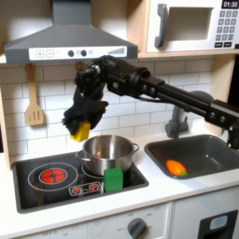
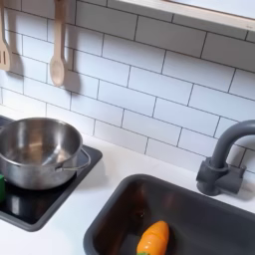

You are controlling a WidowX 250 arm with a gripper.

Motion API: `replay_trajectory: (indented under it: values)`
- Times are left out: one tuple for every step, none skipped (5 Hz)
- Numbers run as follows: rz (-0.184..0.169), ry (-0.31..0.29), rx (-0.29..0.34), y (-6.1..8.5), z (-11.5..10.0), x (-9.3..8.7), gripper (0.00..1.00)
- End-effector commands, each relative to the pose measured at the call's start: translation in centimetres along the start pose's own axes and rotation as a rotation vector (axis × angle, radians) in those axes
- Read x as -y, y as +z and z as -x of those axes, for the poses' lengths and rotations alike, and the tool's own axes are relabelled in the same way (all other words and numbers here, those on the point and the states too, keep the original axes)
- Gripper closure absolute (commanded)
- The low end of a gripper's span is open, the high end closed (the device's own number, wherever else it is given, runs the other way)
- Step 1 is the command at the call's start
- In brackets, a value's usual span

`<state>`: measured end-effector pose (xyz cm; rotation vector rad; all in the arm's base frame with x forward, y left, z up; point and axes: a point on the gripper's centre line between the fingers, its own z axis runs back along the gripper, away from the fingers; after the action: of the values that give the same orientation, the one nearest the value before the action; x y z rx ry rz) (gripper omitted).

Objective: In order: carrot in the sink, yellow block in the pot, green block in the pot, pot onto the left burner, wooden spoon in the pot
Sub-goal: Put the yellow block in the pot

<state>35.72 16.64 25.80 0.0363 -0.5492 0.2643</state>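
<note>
Pincer (image 1: 82, 128) grips the yellow block (image 1: 84, 131), which I hold high so it clears the pot (image 1: 108, 153) rim just below.

A: The pot (image 2: 38, 149) is polished metal in both exterior views, mirror-bright, its wall picking up reflections. The sink (image 2: 120, 214) looks like dark grey matt plastic with a smooth, softly sheened floor, and the faucet (image 2: 221, 159) has the same dull dark finish.

B: And the small things?

A: The carrot (image 2: 151, 239) is glossy orange plastic. The green block (image 1: 113, 179) and the yellow block (image 1: 84, 130) look smooth, plain-coloured; plastic or painted wood, I cannot tell. The wooden spoon (image 2: 58, 62) is pale, unvarnished-looking wood. The wall tiles (image 2: 169, 90) are glossy white, the counter (image 2: 95, 204) smooth matt white.
</note>
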Motion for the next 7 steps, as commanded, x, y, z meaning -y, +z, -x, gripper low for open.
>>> replay_trajectory:
  values:
    - [0.051, -0.123, -0.031, -0.4, -0.3, 4.9, 1.00]
    - [0.066, -0.116, -0.058, -1.3, 0.7, 5.0, 1.00]
    - [0.048, -0.109, -0.091, -2.0, 1.7, 4.4, 1.00]
    - [0.045, -0.060, -0.127, -2.6, 2.6, 4.0, 0.00]
    - [0.061, -0.096, -0.123, -2.2, 3.1, 5.0, 0.00]
    - [0.076, -0.102, -0.149, -1.4, 4.2, 5.1, 0.00]
    - [0.073, -0.119, -0.142, 0.2, 5.2, 4.8, 0.00]
